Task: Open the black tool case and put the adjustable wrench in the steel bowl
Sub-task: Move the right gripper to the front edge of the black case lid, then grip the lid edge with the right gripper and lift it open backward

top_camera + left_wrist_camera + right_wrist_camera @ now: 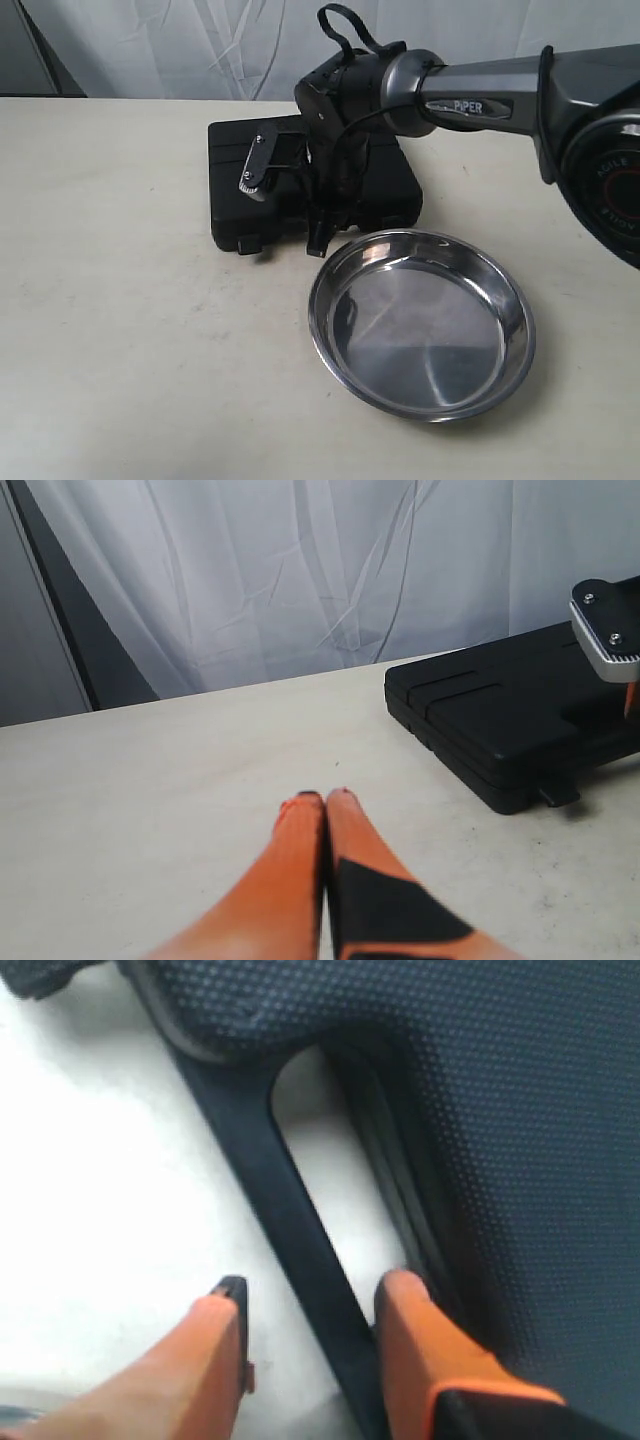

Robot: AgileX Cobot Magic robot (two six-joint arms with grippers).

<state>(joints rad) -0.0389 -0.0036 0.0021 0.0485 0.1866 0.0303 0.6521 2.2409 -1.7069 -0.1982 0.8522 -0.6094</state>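
The black tool case [236,172] lies closed on the table, behind the empty steel bowl [420,325]. My right gripper [321,236] reaches down at the case's front edge. In the right wrist view this gripper [315,1285] is open, with one orange finger on each side of the case's handle bar [290,1210] and the dotted lid [500,1110] beyond. My left gripper [326,798] is shut and empty over bare table, apart from the case [510,720]. The adjustable wrench is hidden from every view.
A latch [248,243] sticks out from the case's front edge, also visible as a latch [558,796] in the left wrist view. The right arm [500,95] spans the upper right of the scene. A white curtain [300,580] hangs behind the pale table [130,330].
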